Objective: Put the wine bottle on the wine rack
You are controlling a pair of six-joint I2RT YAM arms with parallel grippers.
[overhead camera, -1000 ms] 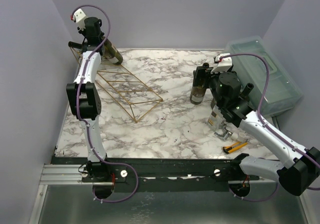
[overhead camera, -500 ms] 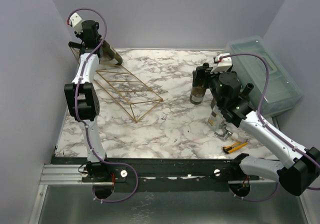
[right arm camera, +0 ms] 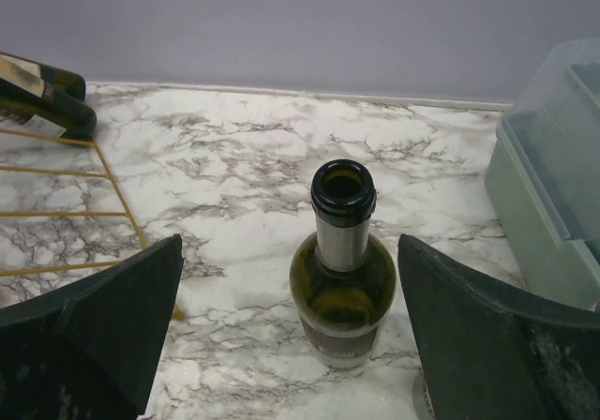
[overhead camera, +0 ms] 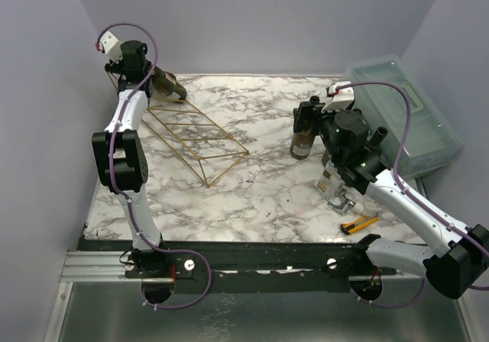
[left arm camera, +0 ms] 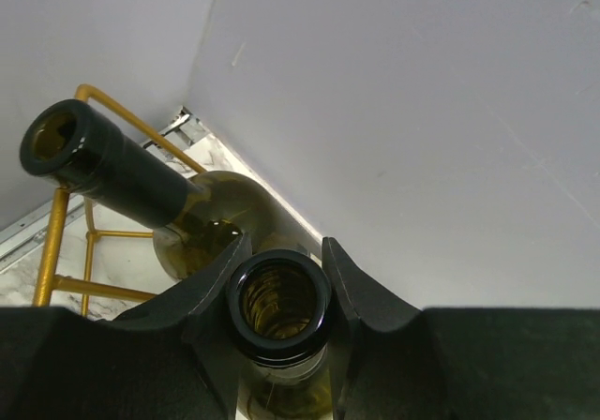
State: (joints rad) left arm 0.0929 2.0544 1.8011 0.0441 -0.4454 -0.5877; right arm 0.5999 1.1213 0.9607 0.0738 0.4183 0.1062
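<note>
My left gripper (overhead camera: 144, 73) is at the far left corner, shut on the neck of a dark green wine bottle (overhead camera: 170, 87), whose open mouth (left arm camera: 277, 300) shows between the fingers in the left wrist view. This bottle is tilted over the far end of the gold wire wine rack (overhead camera: 191, 136). A second bottle (left arm camera: 122, 181) lies on the rack (left arm camera: 54, 237) just beside it. A third bottle (right arm camera: 342, 279) stands upright on the marble. My right gripper (right arm camera: 291, 251) is open around it, one finger on each side and neither touching it.
A translucent lidded plastic box (overhead camera: 401, 113) stands at the right edge. A yellow utility knife (overhead camera: 359, 224) lies near the front right. The back and left walls are close around the left gripper.
The left wrist has swung left towards the corner, carrying its bottle slightly left over the rack's far end. The right arm has not moved.
</note>
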